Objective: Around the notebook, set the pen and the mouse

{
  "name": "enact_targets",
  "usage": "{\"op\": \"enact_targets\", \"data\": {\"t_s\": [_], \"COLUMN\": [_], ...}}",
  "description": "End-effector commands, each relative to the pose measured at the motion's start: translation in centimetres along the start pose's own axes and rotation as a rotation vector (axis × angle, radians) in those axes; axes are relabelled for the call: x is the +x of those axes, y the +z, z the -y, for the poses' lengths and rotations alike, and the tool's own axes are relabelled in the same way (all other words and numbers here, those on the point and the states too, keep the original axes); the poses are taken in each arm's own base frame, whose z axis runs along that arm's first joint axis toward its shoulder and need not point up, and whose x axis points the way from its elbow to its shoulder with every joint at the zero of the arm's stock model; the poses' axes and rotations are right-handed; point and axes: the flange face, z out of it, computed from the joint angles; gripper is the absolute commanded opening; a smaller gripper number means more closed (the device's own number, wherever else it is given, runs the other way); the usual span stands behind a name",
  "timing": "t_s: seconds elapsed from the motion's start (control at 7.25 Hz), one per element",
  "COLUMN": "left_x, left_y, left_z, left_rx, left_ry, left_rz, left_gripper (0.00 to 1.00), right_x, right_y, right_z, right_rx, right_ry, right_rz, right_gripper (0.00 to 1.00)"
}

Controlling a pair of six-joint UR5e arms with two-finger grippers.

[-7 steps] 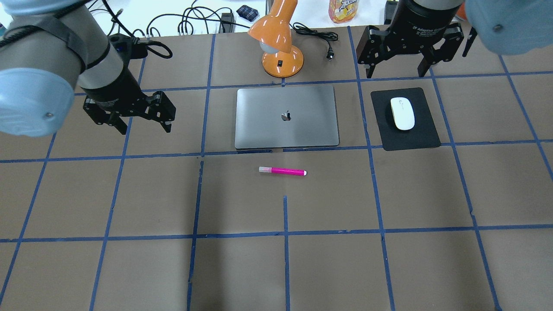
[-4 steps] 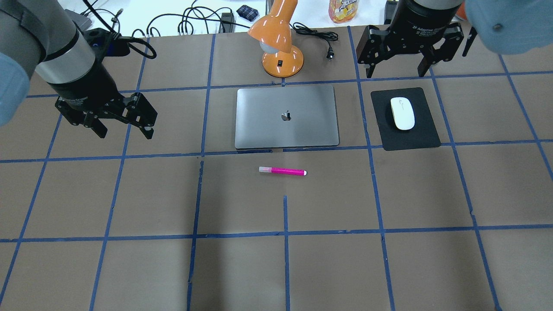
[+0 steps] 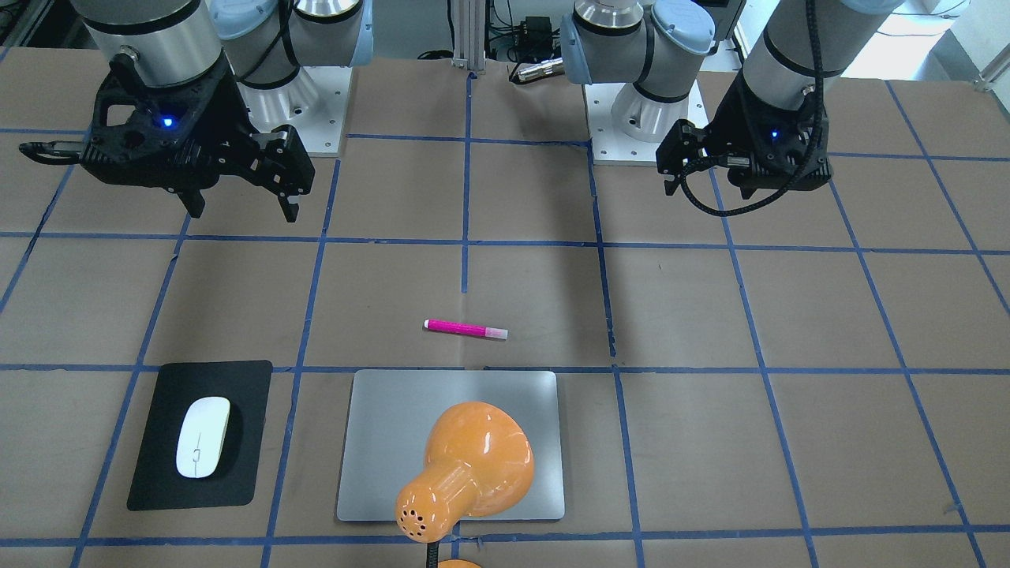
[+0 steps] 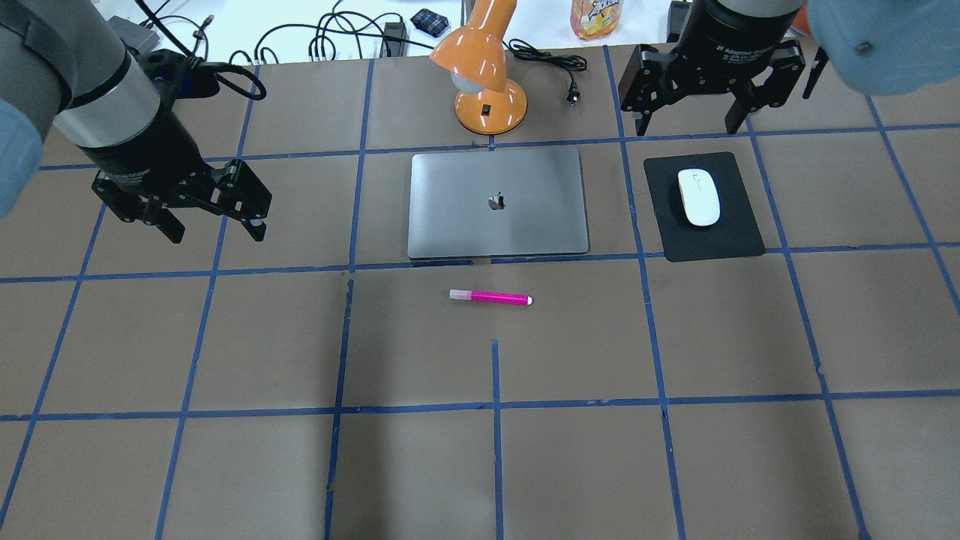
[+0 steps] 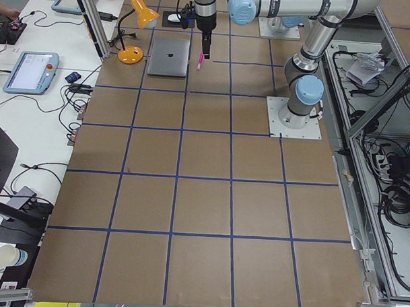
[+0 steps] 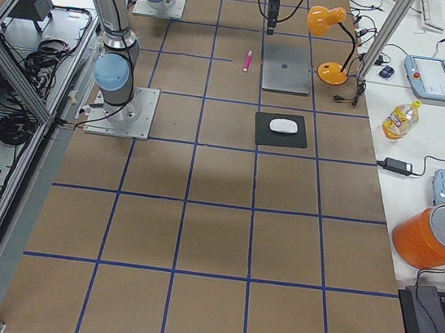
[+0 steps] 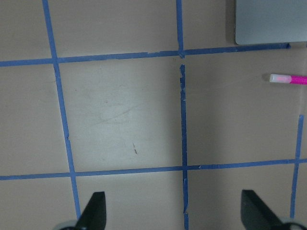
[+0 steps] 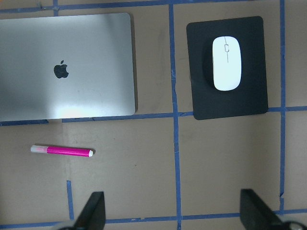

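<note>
Brown paper-covered surface, blue tape grid. Large flat silver-grey metallic notebook at far centre, orange desk lamp behind it. Left fingers spread wide, empty, raised; right fingers same. Black rectangular mat right of notebook carries small white oval mouse. Slim magenta-pink pen lies near notebook's front edge, parallel to it. Layout looks done; withdraw high, avoid lamp, nudge nothing.

2 wrist cameras look straight down, sharing the pen.
</note>
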Motion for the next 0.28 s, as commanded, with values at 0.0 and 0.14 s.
{"op": "enact_targets", "data": {"t_s": [0.0, 0.14], "left_x": [-0.03, -0.04], "left_y": [0.55, 0.54], "left_z": [-0.05, -0.09], "left_rx": [-0.005, -0.004], "left_ry": [-0.017, -0.017], "left_rz": [0.001, 0.003], "left_gripper": [1.0, 1.0], "right_x": [0.0, 0.0], "right_y": [0.01, 0.01], "right_z": [-0.01, -0.01], "right_rx": [-0.001, -0.001], "right_ry": [0.0, 0.0], "right_rz": [0.0, 0.0], "right_gripper": [1.0, 1.0]}}
